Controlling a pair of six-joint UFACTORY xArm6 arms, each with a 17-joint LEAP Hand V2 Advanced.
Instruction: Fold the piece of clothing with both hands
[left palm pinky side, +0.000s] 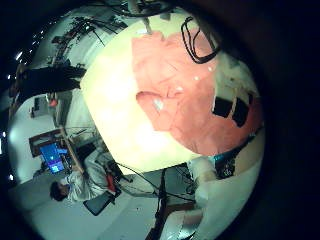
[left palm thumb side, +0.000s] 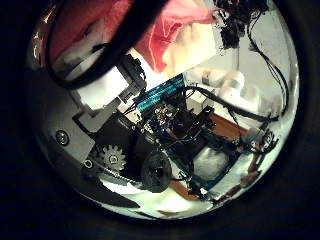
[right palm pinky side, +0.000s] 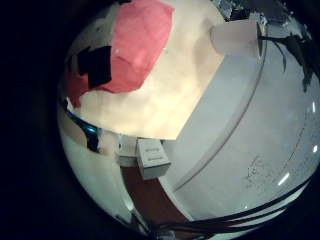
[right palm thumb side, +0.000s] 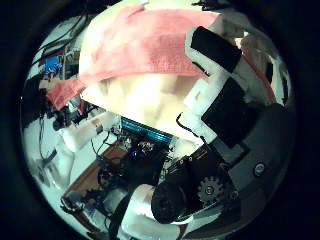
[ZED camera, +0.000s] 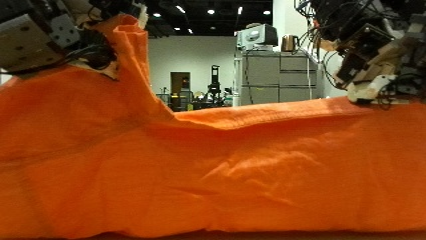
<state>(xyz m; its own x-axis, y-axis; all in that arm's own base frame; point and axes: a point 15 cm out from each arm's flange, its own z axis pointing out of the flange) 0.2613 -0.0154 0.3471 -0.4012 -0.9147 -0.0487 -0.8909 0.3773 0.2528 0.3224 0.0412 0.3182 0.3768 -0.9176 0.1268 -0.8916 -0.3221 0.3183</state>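
Orange cloth (ZED camera: 213, 165) fills the lower frame of the outside view, close to the camera, so no table shows there. At upper left the left hand (ZED camera: 53, 38) has its fingers curled on a corner of the cloth, pulled up into a peak, probably to carry that edge over for a fold. At upper right the right hand (ZED camera: 362, 55) sits at the cloth's top edge; I cannot tell whether it pinches it or only touches.

Left little-finger view: the cloth (left palm pinky side: 195, 85) lies spread on the pale table (left palm pinky side: 120, 100), well below the palm.

Left thumb view: a bunched piece of cloth (left palm thumb side: 175, 35) sits close by the fingers (left palm thumb side: 105, 85).

Right little-finger view: the cloth (right palm pinky side: 135, 45) lies on the table (right palm pinky side: 180, 85).

Right thumb view: the fingers (right palm thumb side: 215, 75) reach over the cloth (right palm thumb side: 140, 45); their grip is unclear.
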